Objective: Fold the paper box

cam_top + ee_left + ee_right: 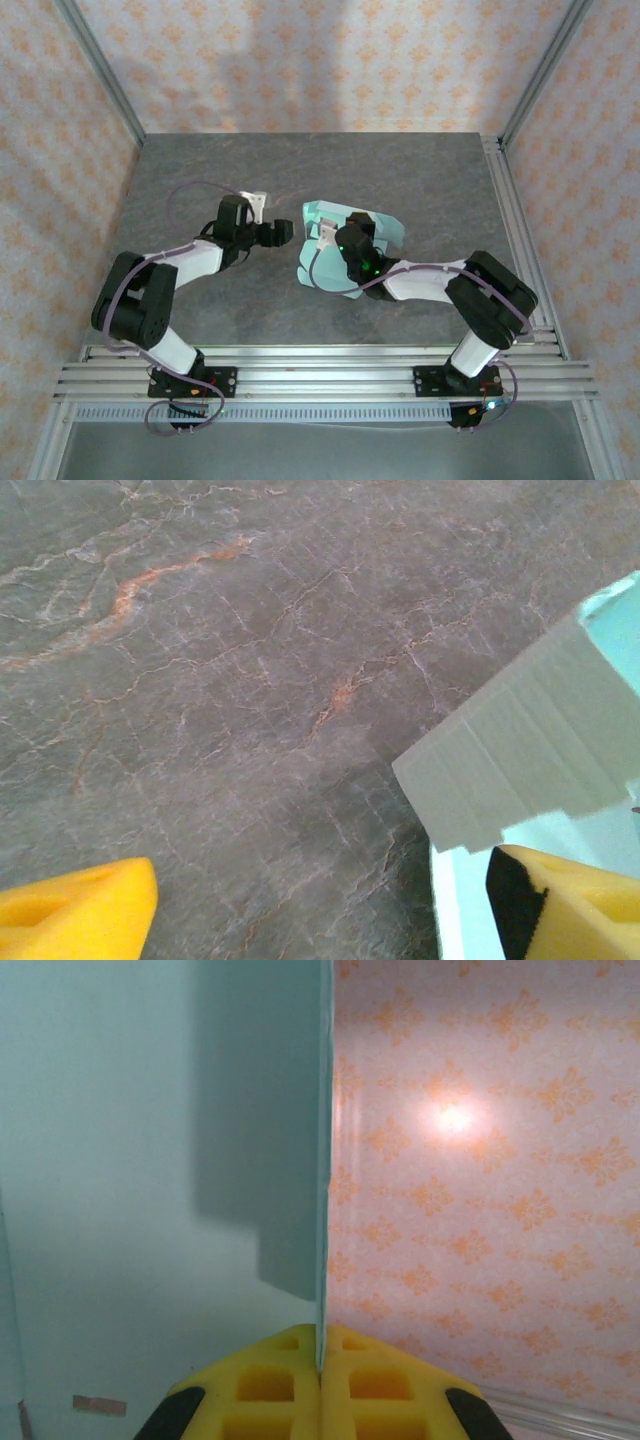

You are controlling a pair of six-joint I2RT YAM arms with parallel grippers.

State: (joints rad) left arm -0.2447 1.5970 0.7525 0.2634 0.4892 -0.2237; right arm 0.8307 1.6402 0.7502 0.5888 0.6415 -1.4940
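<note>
At the middle of the table (250,180): the paper box (325,215) is here, pale mint card, partly lying toward the far right and partly lifted off the stone under my right arm.
Box, shape: not a closed box yet. I see loose panels at different angles, one standing on edge. A flap (520,750) with a stepped, tabbed edge shows its grey underside and juts out over the stone.
Right gripper (321,1360): my yellow pads are pressed together on the thin edge of the upright panel, pinching the card between them. The mint face is to my left and the patterned wall (480,1160) to my right.
Left gripper (280,232): just left of the box and apart from it in the overhead view. My fingers (90,905) are spread wide with nothing between them. The right-hand one is low over the card's near corner; whether it touches, I cannot tell.
Done, as I judge: the card is off the table in part and at least one panel is raised.
Left to do: most of it. Walls need squaring, flaps folding over and tabs tucking; no side looks locked.
Next, as I judge: my left fingers need a flap to close on while the right steadies the panel.
Risk: the thin card may buckle or slip at the pinch.
</note>
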